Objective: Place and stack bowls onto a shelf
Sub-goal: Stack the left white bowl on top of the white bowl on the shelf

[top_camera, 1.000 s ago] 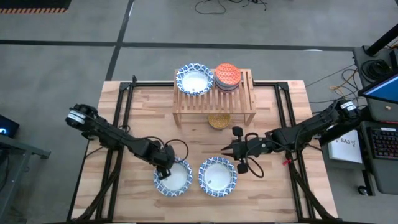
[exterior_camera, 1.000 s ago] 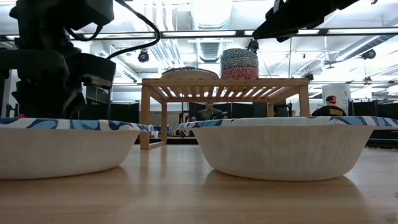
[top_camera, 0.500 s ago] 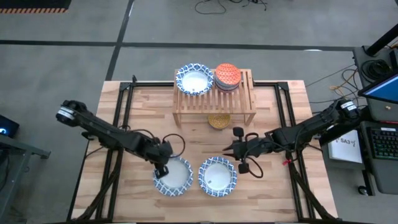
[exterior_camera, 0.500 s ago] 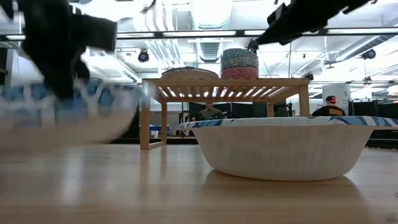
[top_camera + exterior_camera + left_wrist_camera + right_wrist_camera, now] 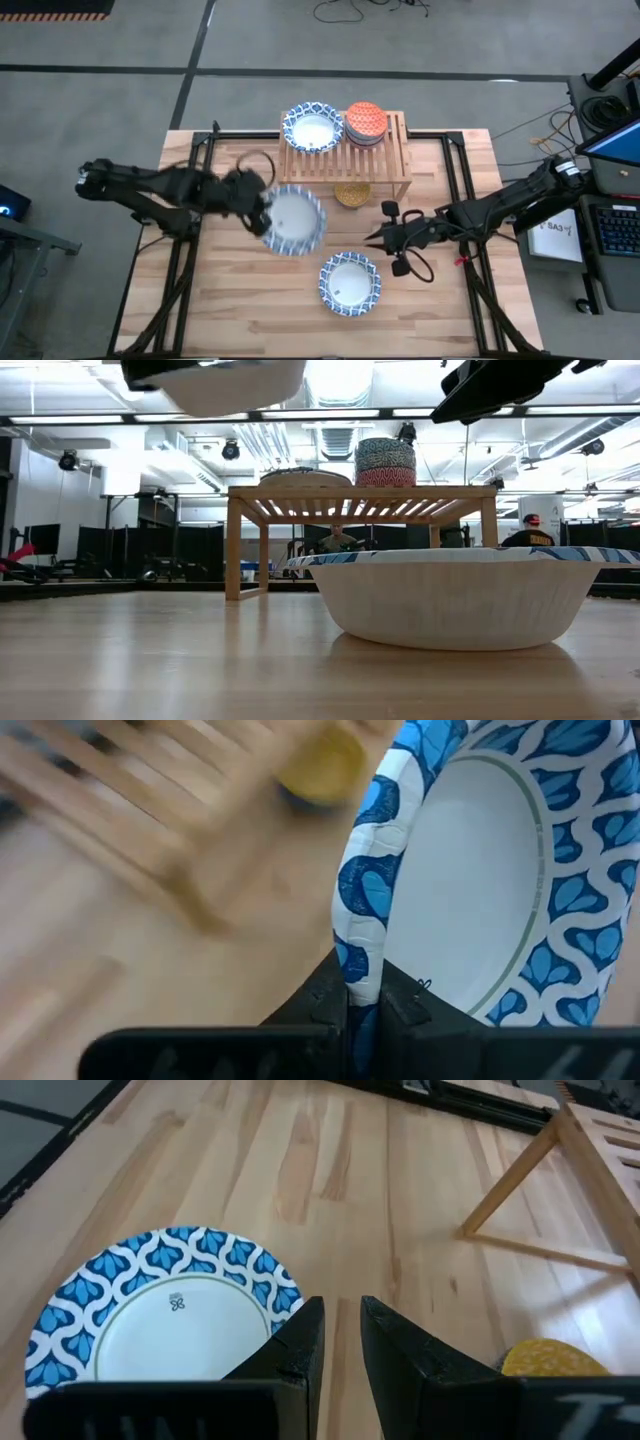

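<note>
My left gripper (image 5: 262,207) is shut on a wide blue-and-white bowl (image 5: 294,219), held in the air in front of the wooden shelf (image 5: 345,152); the bowl's underside shows at the top of the low view (image 5: 230,380). A second blue-and-white bowl (image 5: 350,283) rests on its base near the table's near edge. A third (image 5: 313,128) sits on the shelf's slats beside a stack of small bowls (image 5: 366,123) with an orange-red one on top. A mustard yellow bowl (image 5: 351,194) sits on the table under the shelf. My right gripper (image 5: 376,237) hovers empty, right of centre, with a narrow gap between its fingers (image 5: 342,1335). My left gripper pinches the bowl's rim (image 5: 362,982) on the side toward the table's left, one finger inside the bowl and one outside. The fingers come steeply down from the table's left. The bowl is lifted clear of the table, open side up.
The shelf's right part (image 5: 395,140) has bare slats. Black frame rails (image 5: 200,160) run along the table's left and right sides. People and equipment show in the room behind the shelf (image 5: 335,542).
My left gripper has risen and gone toward the table's far edge and the shelf with the blue-and-white bowl. The bowl stood on the table beside the other one a second ago; now it is lifted clear, high above the table.
</note>
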{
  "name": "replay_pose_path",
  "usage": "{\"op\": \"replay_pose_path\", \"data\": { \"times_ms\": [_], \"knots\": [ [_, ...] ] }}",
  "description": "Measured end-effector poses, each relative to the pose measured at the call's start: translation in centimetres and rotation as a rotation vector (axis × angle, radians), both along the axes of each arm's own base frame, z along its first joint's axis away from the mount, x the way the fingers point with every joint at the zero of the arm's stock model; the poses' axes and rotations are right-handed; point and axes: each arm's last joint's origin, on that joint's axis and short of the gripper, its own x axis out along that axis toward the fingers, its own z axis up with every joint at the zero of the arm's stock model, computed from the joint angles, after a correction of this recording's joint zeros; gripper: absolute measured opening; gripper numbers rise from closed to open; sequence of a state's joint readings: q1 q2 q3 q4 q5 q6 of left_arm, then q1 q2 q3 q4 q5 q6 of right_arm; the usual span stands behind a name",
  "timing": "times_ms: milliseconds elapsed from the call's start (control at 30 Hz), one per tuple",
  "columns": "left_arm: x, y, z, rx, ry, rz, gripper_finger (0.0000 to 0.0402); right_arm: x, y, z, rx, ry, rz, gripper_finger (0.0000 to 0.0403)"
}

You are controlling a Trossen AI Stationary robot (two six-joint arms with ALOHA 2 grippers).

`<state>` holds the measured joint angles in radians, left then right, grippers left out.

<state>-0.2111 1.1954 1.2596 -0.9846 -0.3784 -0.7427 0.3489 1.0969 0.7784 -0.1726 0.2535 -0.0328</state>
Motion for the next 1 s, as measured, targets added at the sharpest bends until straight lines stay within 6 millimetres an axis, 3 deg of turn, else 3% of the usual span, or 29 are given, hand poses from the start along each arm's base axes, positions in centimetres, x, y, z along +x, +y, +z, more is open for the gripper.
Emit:
{"op": "replay_pose_path", "data": {
  "times_ms": [200,467,600,800,1000],
  "knots": [
    [0.0,4.4,4.1,0.108,-0.049,0.231,0.0,-0.7,-0.3,0.4,0.024,0.001,-0.014,0.0059],
    [0.4,11.7,7.5,0.154,-0.04,0.294,0.0,-0.9,-0.3,0.2,0.03,0.012,-0.02,0.0059],
    [0.4,16.3,7.4,0.066,-0.031,0.318,0.0,-0.9,-0.3,0.2,0.03,0.012,-0.02,0.0059],
    [0.9,22.6,5.6,-0.015,0.023,0.363,0.0,-0.9,-0.3,0.2,0.03,0.012,-0.02,0.0059],
    [2.0,26.2,4.4,-0.049,0.049,0.353,0.0,-0.9,-0.3,0.2,0.031,0.012,-0.02,0.0059]
  ]
}}
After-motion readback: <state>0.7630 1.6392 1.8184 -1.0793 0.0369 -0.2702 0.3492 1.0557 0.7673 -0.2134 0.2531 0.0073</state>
